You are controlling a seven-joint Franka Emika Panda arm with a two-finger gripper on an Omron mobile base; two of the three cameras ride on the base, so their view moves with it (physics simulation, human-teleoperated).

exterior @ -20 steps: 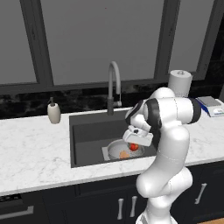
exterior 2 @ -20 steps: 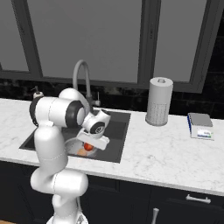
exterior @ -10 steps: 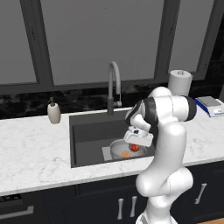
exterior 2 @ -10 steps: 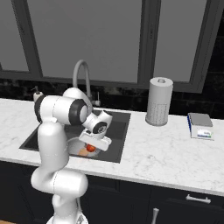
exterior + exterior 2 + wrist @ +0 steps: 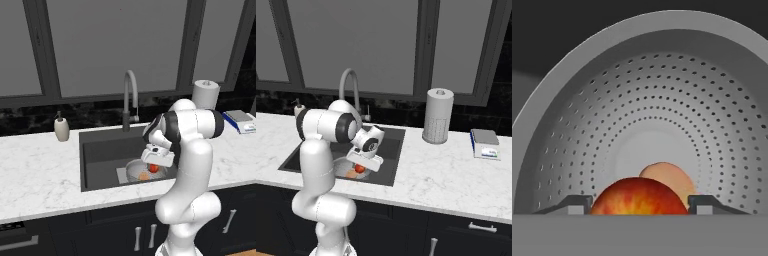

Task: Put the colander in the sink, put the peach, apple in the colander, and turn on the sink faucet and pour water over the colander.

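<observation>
The pale perforated colander [image 5: 131, 171] [image 5: 344, 167] [image 5: 662, 100] sits on the floor of the dark sink [image 5: 100, 150] [image 5: 392, 149]. The pale orange peach [image 5: 144, 176] [image 5: 351, 174] [image 5: 673, 175] lies at its bottom. My gripper [image 5: 155, 167] [image 5: 361, 168] [image 5: 640, 205] hangs just above the colander's bowl, shut on the red apple [image 5: 154, 169] [image 5: 359, 169] [image 5: 639, 197]. The apple sits between the two fingertips, right over the peach. The grey gooseneck sink faucet [image 5: 129, 95] [image 5: 349, 85] rises behind the basin; no water runs from it.
A beige soap dispenser [image 5: 61, 129] [image 5: 299, 106] stands on the marble counter left of the sink. To the right are a paper towel roll [image 5: 206, 93] [image 5: 438, 115] and a small scale [image 5: 242, 120] [image 5: 486, 145]. Windows back the counter.
The hand with the apple has crept slightly to the right over the colander. Peach and colander have also shifted slightly to the right; the faucet has stayed in place.
</observation>
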